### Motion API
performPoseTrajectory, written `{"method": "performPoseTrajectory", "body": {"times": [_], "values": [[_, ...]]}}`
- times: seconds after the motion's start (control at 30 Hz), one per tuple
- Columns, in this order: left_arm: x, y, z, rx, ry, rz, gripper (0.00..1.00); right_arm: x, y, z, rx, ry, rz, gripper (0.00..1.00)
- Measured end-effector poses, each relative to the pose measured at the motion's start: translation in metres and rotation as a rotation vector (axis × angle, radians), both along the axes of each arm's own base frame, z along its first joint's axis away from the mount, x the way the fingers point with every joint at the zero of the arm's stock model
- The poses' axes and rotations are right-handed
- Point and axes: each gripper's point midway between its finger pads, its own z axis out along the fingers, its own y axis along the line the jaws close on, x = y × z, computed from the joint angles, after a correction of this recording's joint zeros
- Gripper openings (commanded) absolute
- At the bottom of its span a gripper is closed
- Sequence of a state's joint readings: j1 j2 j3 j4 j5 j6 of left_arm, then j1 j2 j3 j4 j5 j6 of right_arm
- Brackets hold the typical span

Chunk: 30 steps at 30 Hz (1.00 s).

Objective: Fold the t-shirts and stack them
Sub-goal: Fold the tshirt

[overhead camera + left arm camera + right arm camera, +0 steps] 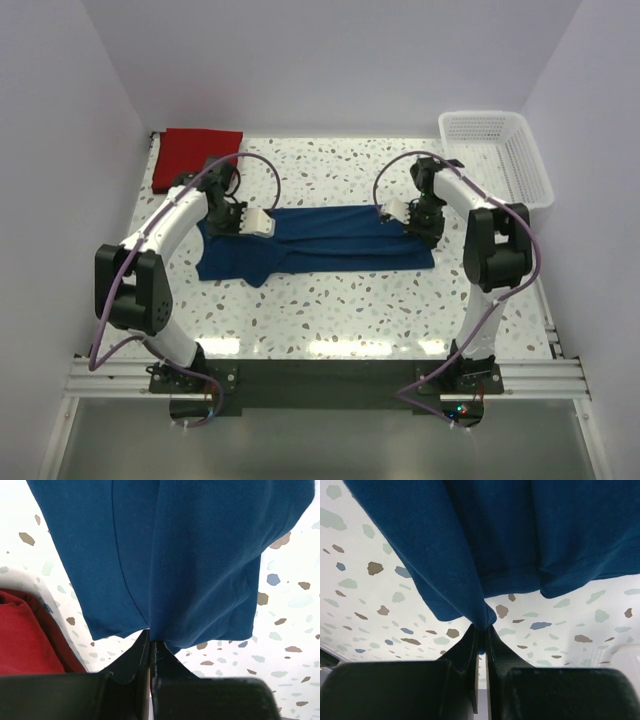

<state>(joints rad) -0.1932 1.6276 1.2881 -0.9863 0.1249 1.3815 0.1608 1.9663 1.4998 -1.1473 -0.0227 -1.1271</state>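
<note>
Left fingers (pixel 132 660) pinch one end of the navy shirt (pixel 330 238), right fingers (pixel 467 650) clamp the other; it lies stretched between them on the desk (pixel 330 310). Red shirt (pixel 198 155) sits folded at the far-left corner.

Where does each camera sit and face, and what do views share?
Top external: above, behind the bases, looking down at the table; left arm, right arm, navy t-shirt, red t-shirt, white basket.
Left wrist: on the left arm, facing past its jaws, shut on the navy t-shirt; red t-shirt lower left.
Right wrist: on the right arm, its jaws shut on the hem.
Shared: navy t-shirt, all three.
</note>
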Motion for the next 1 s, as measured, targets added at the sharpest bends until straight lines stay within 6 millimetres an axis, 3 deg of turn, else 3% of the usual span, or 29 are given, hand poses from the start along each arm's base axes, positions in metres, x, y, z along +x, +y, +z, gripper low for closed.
{"method": "performPoseTrajectory", "body": {"times": [0.87, 1.0], "values": [[0.024, 0.006, -0.023, 0.003, 0.015, 0.020, 0.00, 0.022, 0.000, -0.015, -0.010, 0.026, -0.007, 0.00], [0.028, 0.005, -0.026, 0.002, 0.010, 0.020, 0.20, 0.023, 0.000, -0.014, -0.011, 0.022, -0.017, 0.27]]}}
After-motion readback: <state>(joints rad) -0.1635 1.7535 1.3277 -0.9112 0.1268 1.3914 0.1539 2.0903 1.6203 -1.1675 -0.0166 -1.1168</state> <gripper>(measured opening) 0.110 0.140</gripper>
